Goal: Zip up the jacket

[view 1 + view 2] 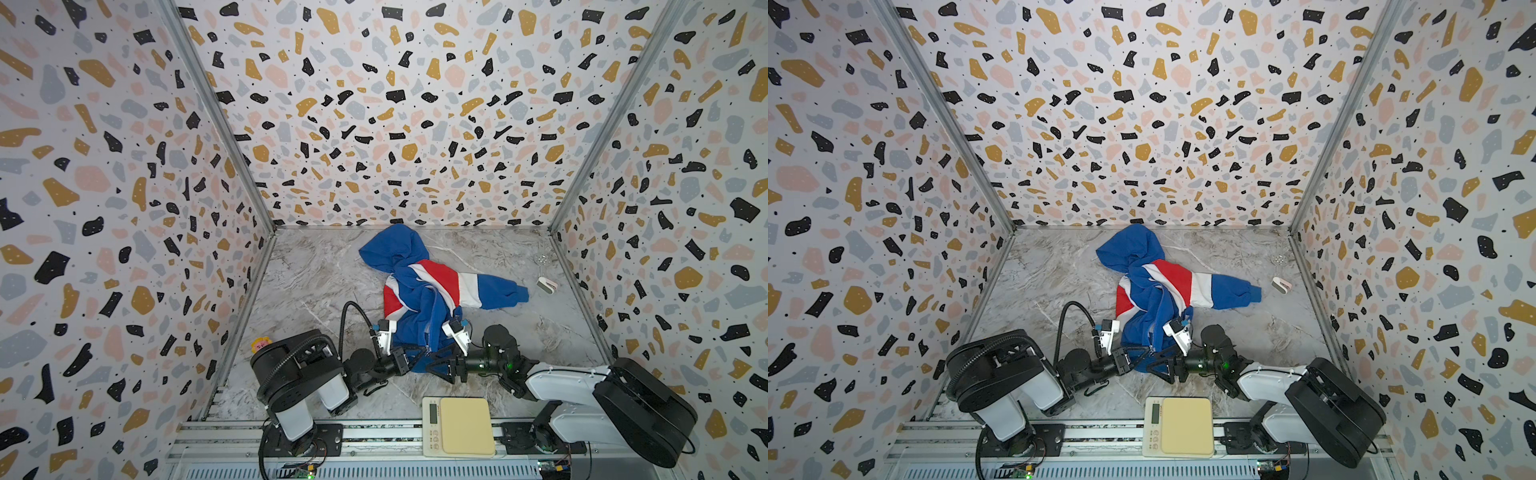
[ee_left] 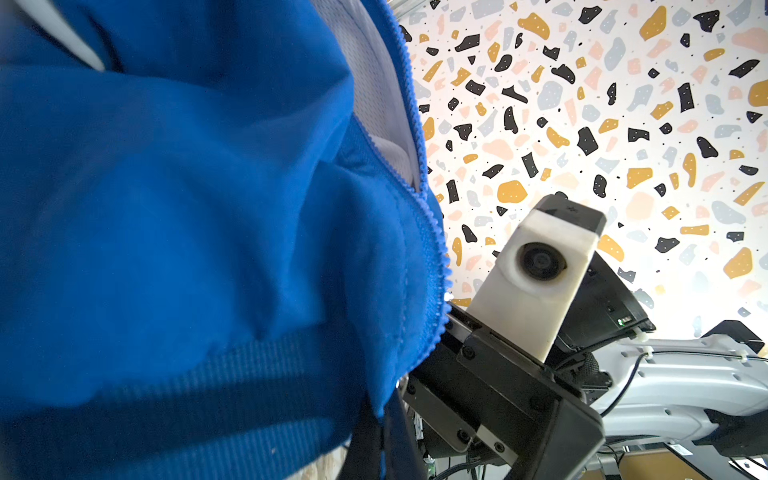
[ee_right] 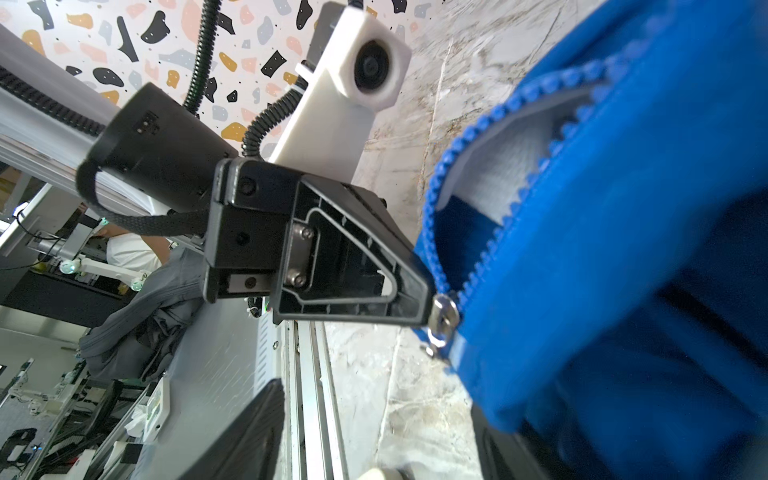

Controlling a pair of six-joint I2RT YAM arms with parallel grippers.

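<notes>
- I see the jacket (image 1: pixel 432 291) crumpled on the marble table (image 1: pixel 316 274), about mid-width in both top views.
- Its hood (image 1: pixel 392 249) points at the back wall, and one blue-cuffed sleeve (image 1: pixel 498 295) runs out to the right.
- The hem end lies nearest the arm bases, and both grippers meet there.
- The left gripper (image 1: pixel 422 353) is fully closed on the jacket's lower edge.
- In the right wrist view, the left gripper's tip (image 3: pixel 422 286) sits on the blue zipper tape, just beside the metal zipper slider (image 3: pixel 442 316).
- The slider is low, near the hem.
- Above the slider the two rows of zipper teeth (image 3: pixel 453 153) part, and grey lining shows between them.
- The right gripper (image 1: pixel 430 362) faces the left one, close to it at the hem.
- The right jaws stand apart: in its own wrist view one of its fingers (image 3: pixel 245 432) lies well off the fabric, with bare marble in the gap.
- Blue cloth covers the other side of that view, and I see nothing clamped there.
- Blue fabric (image 2: pixel 187 208) fills most of the left wrist view and the left fingers show at the bottom.
- A cream scale (image 1: pixel 459 426) sits at the front edge between the arm bases.
- A small white object (image 1: pixel 546 285) lies well apart from the cuff, towards the right wall.
</notes>
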